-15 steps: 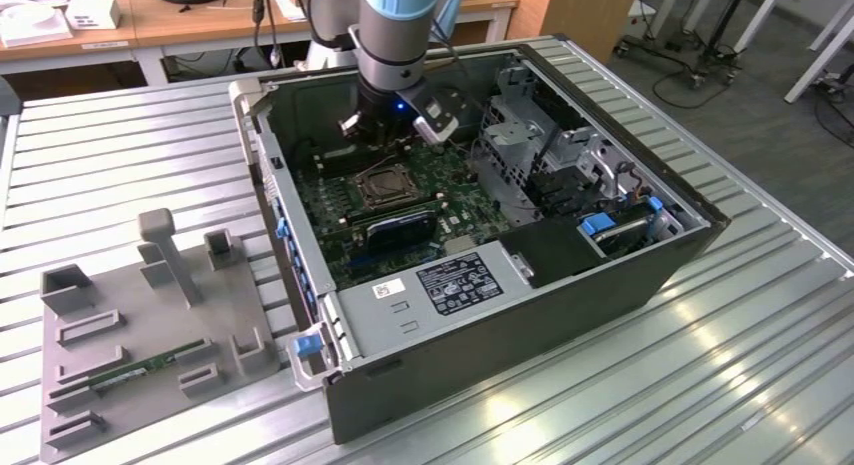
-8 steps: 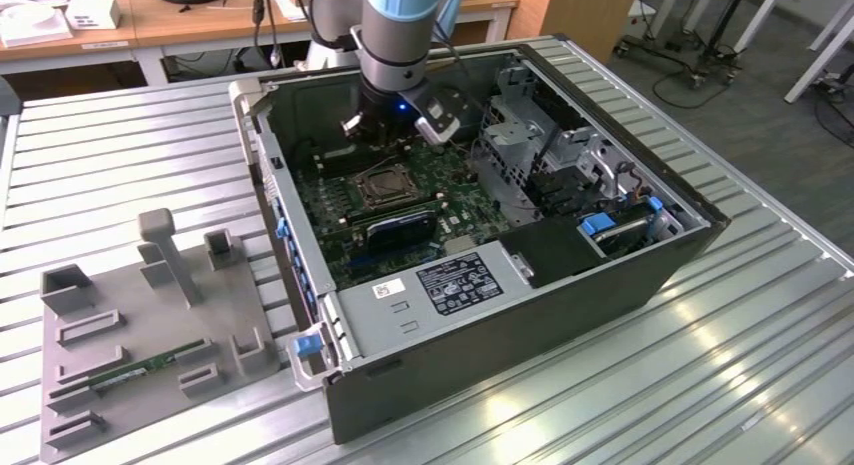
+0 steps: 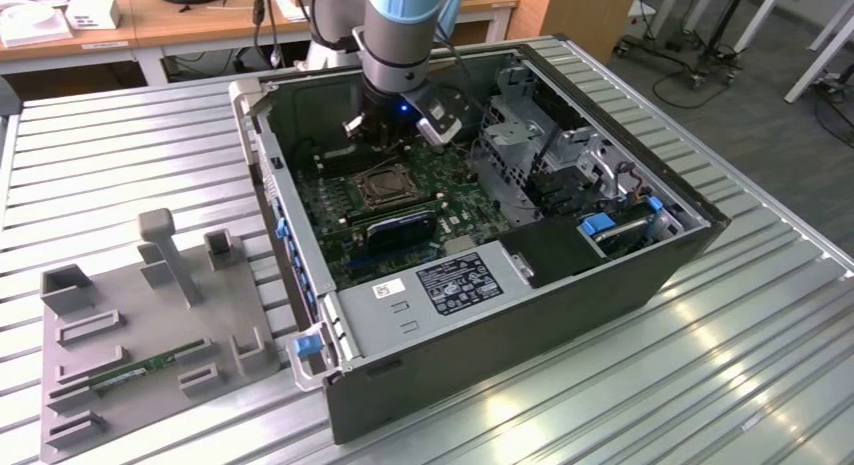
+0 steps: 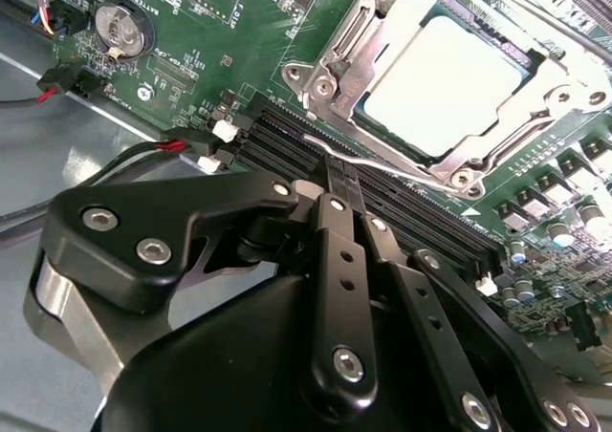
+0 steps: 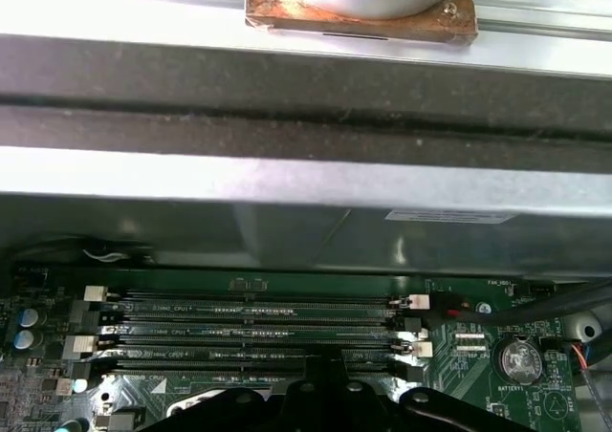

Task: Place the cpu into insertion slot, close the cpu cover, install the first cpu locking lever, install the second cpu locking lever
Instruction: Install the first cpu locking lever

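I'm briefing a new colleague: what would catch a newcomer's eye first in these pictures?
The arm reaching into the open computer case on the slatted table stands out first in the exterior view. In the second wrist view, the pale cpu lies framed by the silvery cpu cover, with the black claw by the memory slots.

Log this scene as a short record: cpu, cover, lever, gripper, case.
cpu: seated, top showing through the cover's cut-out
cover: closed over the cpu
lever: thin silvery rod along the cover's edge, next to the memory slots
gripper: low over the memory slots, tip at the lever
case: open, lying on the slatted table
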`<action>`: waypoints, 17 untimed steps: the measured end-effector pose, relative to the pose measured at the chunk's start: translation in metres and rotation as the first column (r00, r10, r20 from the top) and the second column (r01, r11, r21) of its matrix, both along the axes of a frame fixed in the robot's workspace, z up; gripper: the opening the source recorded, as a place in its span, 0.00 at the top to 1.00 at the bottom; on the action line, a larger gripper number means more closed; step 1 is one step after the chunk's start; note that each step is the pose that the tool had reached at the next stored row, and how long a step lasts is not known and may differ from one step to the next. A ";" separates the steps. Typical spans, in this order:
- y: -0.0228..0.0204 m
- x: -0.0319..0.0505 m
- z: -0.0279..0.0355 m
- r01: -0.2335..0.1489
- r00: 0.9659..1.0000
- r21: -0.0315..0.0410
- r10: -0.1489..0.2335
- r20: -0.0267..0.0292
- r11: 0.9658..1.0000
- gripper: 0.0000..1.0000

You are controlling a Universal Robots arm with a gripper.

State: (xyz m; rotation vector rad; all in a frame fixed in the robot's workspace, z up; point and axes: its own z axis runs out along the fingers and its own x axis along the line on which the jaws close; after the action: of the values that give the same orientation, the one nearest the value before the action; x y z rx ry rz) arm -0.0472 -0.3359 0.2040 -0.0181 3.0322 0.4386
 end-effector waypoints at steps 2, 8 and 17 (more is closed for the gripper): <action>0.0000 0.0003 -0.0006 0.000 1.000 0.000 0.000 0.000 1.000 0.89; 0.0000 0.0006 -0.0028 0.000 1.000 0.000 0.000 0.000 1.000 0.89; -0.0002 0.0006 -0.0073 0.000 1.000 0.000 0.000 0.000 1.000 0.89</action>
State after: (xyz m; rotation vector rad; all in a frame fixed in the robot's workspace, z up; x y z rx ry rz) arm -0.0466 -0.3361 0.1967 -0.0180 3.0323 0.4384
